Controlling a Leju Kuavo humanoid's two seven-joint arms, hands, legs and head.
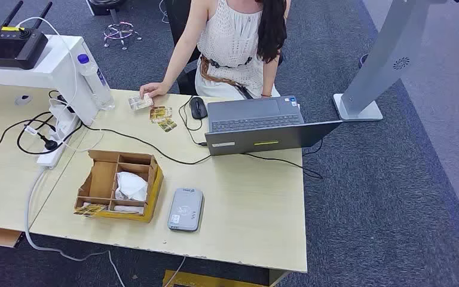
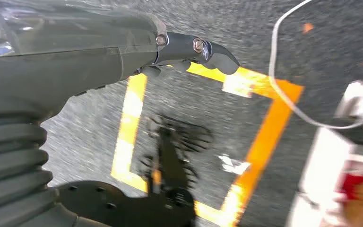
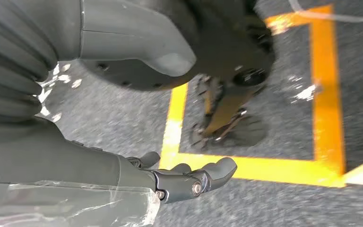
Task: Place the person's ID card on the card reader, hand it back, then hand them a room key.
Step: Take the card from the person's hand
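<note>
A person sits at the far edge of the desk (image 1: 257, 209), and their hand (image 1: 153, 89) holds a card (image 1: 140, 101) tilted up off the wood, pale with a brownish printed face; detail too small to read; two more cards (image 1: 163, 118) lie just beside it, toward the mouse (image 1: 198, 107), gold and patterned. Near the front edge sits the reader (image 1: 186, 209), a flat grey slab with rounded corners and a small label at its lower corner, nothing on top of it; it lies just beside the box (image 1: 119, 185), a cardboard tray split into compartments, white crumpled paper in one, a gold card (image 1: 89, 209) in the front-left one. An open laptop (image 1: 257, 125) stands between reader and person; a bottle (image 1: 95, 81) stands upright at the left by the white stand.

The left hand (image 2: 189, 52) hangs over the grey floor and yellow tape; fingers loosely curled in, holding nothing. The right hand (image 3: 184, 177) hangs the same way; fingers bent inward and close together, nothing between them.
</note>
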